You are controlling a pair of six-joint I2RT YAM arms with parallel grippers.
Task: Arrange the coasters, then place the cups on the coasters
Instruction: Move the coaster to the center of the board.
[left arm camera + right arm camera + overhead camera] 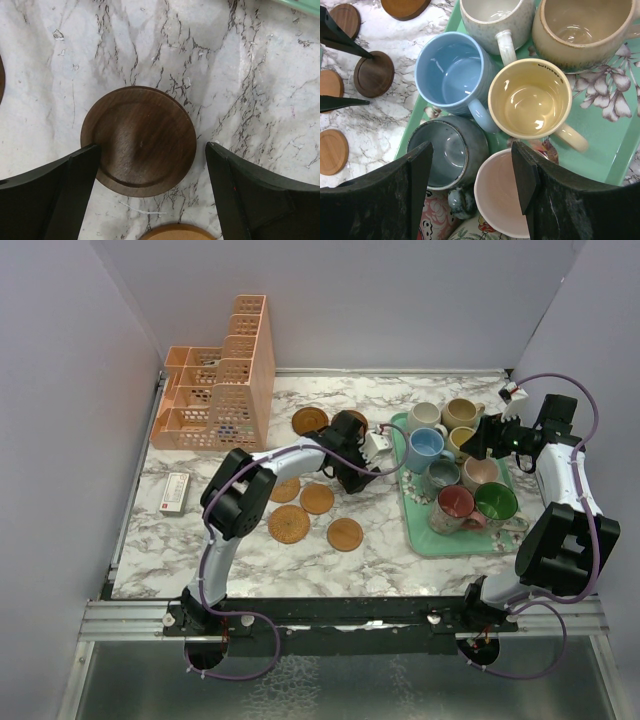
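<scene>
Seen from my left wrist, a dark brown coaster [138, 140] lies flat on the marble between the fingers of my open left gripper [152, 149]. The left finger overlaps its edge and the right finger stands apart. Other coasters [289, 524] lie spread on the table left of the tray. My right gripper [471, 150] hovers open over the grey cup [445, 150] and the pink cup [502, 200], gripping neither. The blue cup [452, 72], yellow cup [530, 97], cream cup [495, 15] and tan cup [585, 25] crowd the tray beside them. Red [455, 504] and green [496, 501] cups stand at its near end.
The mint-green floral tray [425, 540] sits at the right of the table. A peach lattice organiser [215, 390] stands at the back left. A small white box [175, 492] lies near the left edge. Grey walls close in both sides.
</scene>
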